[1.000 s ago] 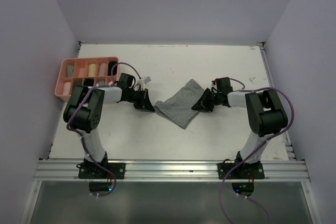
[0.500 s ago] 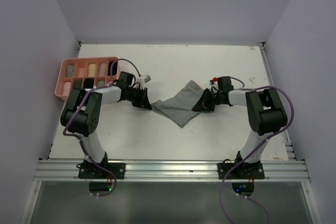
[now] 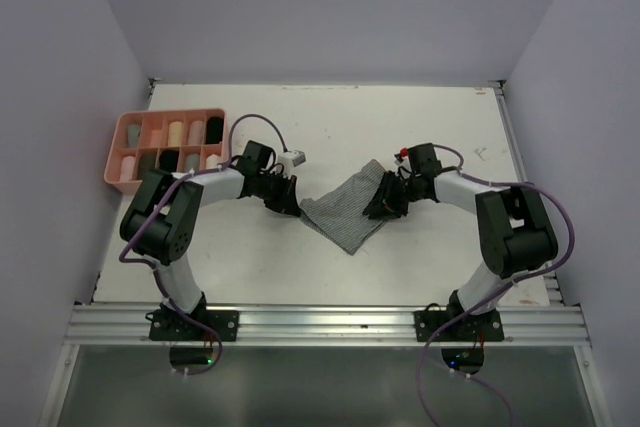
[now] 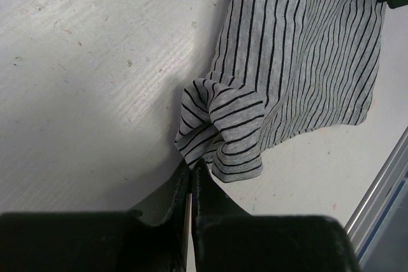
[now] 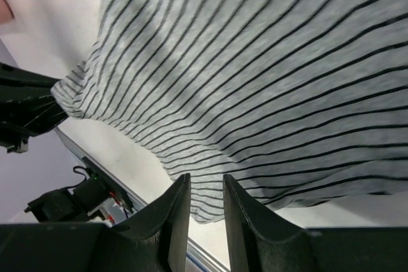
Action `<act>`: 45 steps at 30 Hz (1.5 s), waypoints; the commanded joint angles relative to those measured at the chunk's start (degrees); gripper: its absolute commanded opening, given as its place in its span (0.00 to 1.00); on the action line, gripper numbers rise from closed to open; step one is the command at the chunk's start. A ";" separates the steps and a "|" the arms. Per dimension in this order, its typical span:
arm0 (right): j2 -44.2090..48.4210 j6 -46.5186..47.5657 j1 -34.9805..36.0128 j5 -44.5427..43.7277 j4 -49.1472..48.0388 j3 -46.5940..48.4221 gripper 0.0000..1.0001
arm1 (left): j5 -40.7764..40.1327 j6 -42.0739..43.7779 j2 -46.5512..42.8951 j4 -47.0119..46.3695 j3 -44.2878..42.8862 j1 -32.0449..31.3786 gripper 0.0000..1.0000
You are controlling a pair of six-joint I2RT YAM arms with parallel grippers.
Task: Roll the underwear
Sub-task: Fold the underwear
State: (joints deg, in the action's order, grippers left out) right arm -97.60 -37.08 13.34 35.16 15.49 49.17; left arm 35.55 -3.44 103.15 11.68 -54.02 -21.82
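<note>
Since 1 second back:
- The left arm has turned its wrist inward. The left tool [image 3: 292,203] now sits a little further right.
- The right arm's elbow has swung outward. The right tool [image 3: 375,211] has slid slightly toward the near edge.
- The underwear [image 3: 345,215], grey with thin dark stripes, spans a shorter gap between the 2 tools. Its left corner is drawn in and its lowest corner is a bit nearer the front.

Tools:
- Left tool: fingers together, clamped on the garment's left corner. The left wrist view shows the cloth bunched into a ruffle right at the tips.
- Right tool: fingers slightly apart at the garment's right edge, with nothing seen pinched between them. The striped cloth spreads flat beyond them.

Surface and room:
- The tabletop [image 3: 330,127] is white, scuffed and speckled.
- The garment lies mid-tabletop, flat except for the bunched corner.
- Pale lilac walls [image 3: 330,7] close 3 sides.
- An aluminium rail [image 3: 320,325] along the near edge carries both arm bases.

Around:
- A pink tray [image 3: 128,142] sits at the far left, well apart from the garment.
- It has 2 rows of compartments with pale and dark items in several, too small to tell more.
- The left forearm lies between the tray and the garment.
- The right tool's body covers the garment's right edge from above.
- Purple cables [image 3: 548,209] loop off each arm.
- A white connector [image 3: 293,159] sits on the left wrist.
</note>
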 commanded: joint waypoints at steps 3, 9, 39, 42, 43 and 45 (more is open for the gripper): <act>4.79 -2.12 4.14 -2.73 3.68 2.43 0.29 | -4.08 0.98 -0.58 1.59 0.93 0.20 0.04; 2.51 -4.66 10.47 -2.90 -0.36 -1.26 0.25 | -5.49 1.86 -0.85 3.26 0.23 0.12 0.04; 6.37 -6.60 15.66 -4.04 -2.66 2.68 0.33 | 8.74 10.48 -11.66 11.97 -4.16 5.30 0.45; 7.16 -6.16 15.40 -7.37 -1.61 6.37 0.33 | 10.41 6.62 -10.17 9.34 -4.95 5.21 0.45; 7.08 -5.29 15.22 -8.34 -1.51 8.47 0.34 | 10.59 5.39 -8.86 8.45 -4.96 5.21 0.46; 5.94 -4.58 14.00 -11.14 -0.46 10.50 0.35 | 10.51 3.97 -6.49 7.31 -5.91 5.13 0.46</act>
State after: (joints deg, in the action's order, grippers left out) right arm -92.77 -42.46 28.67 29.10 13.26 56.40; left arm 43.68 3.86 93.82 21.96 -57.69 -17.02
